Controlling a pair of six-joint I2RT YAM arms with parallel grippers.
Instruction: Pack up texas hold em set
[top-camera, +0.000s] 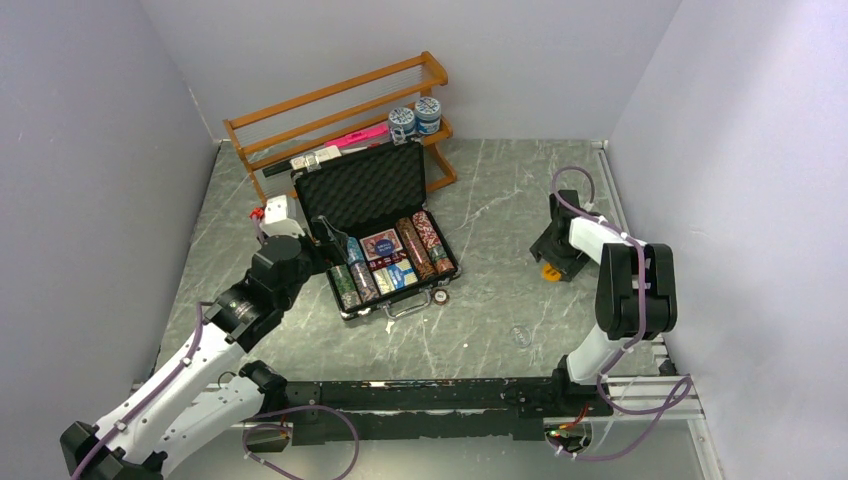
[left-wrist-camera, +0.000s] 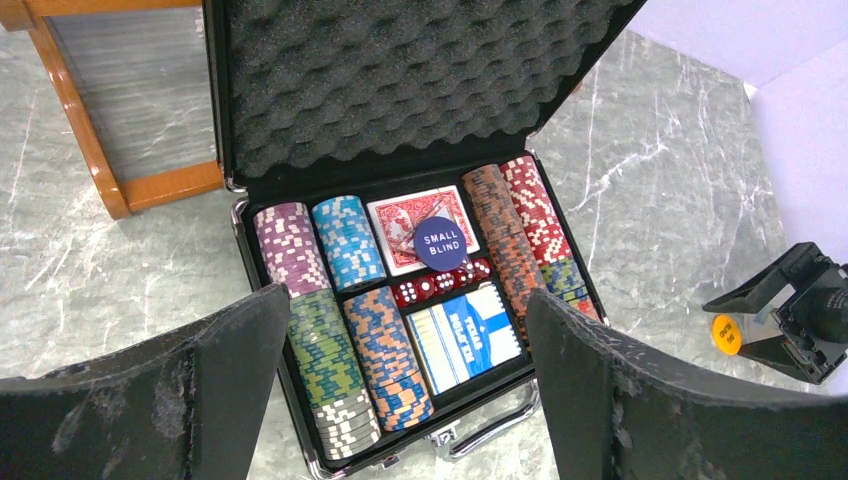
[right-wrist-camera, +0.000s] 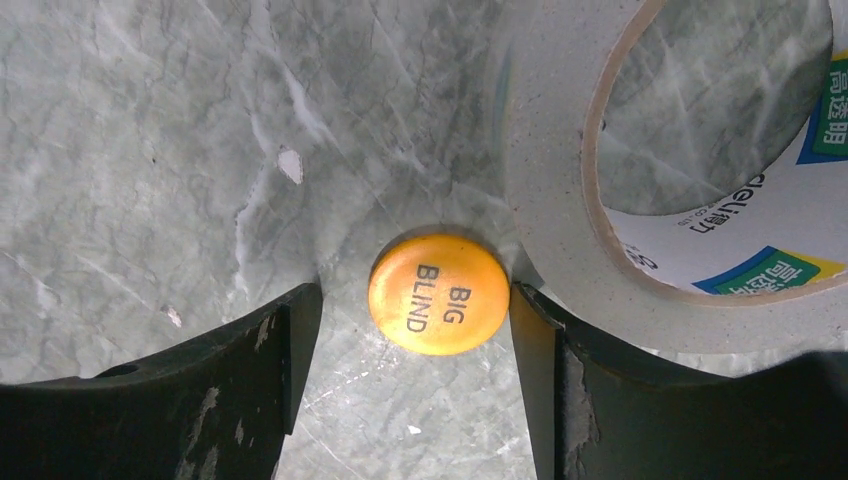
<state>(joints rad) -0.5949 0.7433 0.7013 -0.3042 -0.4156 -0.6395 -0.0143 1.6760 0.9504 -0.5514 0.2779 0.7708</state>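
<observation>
Right gripper (right-wrist-camera: 410, 300) is low over the table (top-camera: 490, 220), jaws spread around the orange BIG BLIND button (right-wrist-camera: 438, 293). One finger is right at the disc's edge, and the other shows a sliver of bare marble between them. No pinch yet, I'd say.

The disc is flat and thin, so a good grab needs the tips down at the tabletop and an even close, or it may skid sideways. The roll of tape (right-wrist-camera: 545, 160) sits just beside the disc on the crowded finger's side, so that finger must not drag it along.

The right arm is folded with its elbow high and its wrist pitched down, well apart from the open briefcase (top-camera: 365, 185). That case is where the button belongs. Its chip stacks (left-wrist-camera: 345, 240), dice (left-wrist-camera: 440, 288) and decks are already seated, with the SMALL BLIND button (left-wrist-camera: 438, 244) on the red deck.

Left gripper (left-wrist-camera: 405, 300) hovers at the case's near-left side, jaws wide and holding nothing, with its arm stretched forward from its base.
</observation>
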